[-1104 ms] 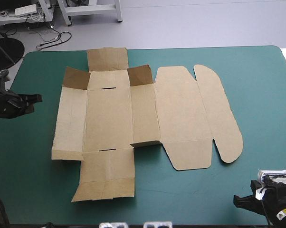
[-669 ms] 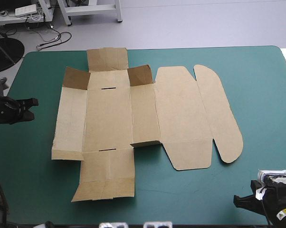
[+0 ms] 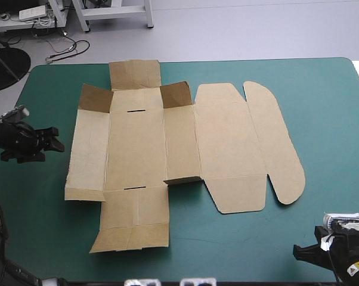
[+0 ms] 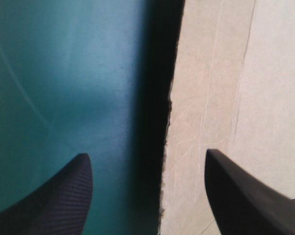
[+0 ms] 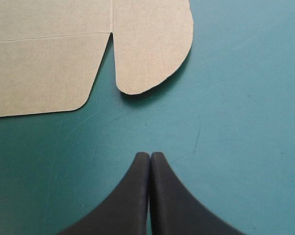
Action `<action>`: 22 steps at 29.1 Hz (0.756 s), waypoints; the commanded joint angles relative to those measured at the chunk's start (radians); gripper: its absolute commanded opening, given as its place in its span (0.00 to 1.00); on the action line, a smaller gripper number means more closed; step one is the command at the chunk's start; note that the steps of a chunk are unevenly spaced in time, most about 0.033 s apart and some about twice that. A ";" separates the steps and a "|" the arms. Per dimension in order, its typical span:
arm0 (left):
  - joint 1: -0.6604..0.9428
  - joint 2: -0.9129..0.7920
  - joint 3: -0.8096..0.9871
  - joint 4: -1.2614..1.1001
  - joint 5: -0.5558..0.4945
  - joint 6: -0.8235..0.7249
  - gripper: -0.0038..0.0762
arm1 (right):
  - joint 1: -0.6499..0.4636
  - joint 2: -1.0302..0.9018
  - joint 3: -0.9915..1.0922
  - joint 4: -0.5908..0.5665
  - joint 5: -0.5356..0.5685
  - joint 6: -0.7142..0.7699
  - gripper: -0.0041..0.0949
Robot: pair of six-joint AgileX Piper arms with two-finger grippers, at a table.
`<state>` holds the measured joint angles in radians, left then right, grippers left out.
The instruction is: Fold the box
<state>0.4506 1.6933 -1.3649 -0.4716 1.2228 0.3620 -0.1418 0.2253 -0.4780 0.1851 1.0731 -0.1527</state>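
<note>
I read the box (image 3: 138, 143) as a cut brown sheet lying on the teal-green cover (image 3: 328, 119). It sits left of the table's centre and reaches from close to the far edge to close to the near edge. Most panels lie flat. At the far end, the far-left corner flap (image 3: 96, 98) and the far-right corner flap (image 3: 176, 94) stand raised and show darker inner faces. The wide lid panel (image 3: 230, 137) and the long rounded flap (image 3: 275, 143) lie flat to the right of the base. The left gripper (image 3: 55, 143) is just beside the box's left edge, about halfway along it, and points toward the board. In the left wrist view I see its black fingers spread wide. One finger (image 4: 64, 196) is over the teal-green cover and the other finger (image 4: 240, 196) is over the brown board, so the box's edge runs between them. A dark band of shadow lies along that edge on the cover side. Neither finger touches the board. The right gripper (image 3: 299, 251) is at the table's near-right corner, well apart from the box. In the right wrist view its fingers are pressed together into one pointed arch, with nothing between them. Ahead of it lie the rounded flap's end and the lid tab (image 5: 44, 63) beside it, with teal-green cover between them and the fingertips.
</note>
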 commanded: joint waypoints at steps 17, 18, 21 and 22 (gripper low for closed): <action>-0.138 0.101 -0.029 -0.099 0.070 0.050 0.64 | 0.002 0.011 -0.026 0.005 -0.059 0.007 0.02; -0.138 0.101 -0.027 -0.112 0.075 0.050 0.64 | 0.002 0.011 -0.026 0.005 -0.059 0.007 0.02; -0.157 0.104 -0.009 -0.120 0.067 0.048 0.64 | 0.002 0.011 -0.026 0.005 -0.059 0.007 0.02; -0.162 0.104 0.001 -0.120 0.065 0.048 0.64 | 0.002 0.011 -0.026 0.005 -0.059 0.007 0.02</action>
<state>0.3092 1.8403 -1.3597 -0.5381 1.2064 0.4081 -0.1418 0.2253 -0.4780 0.1822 1.0731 -0.1447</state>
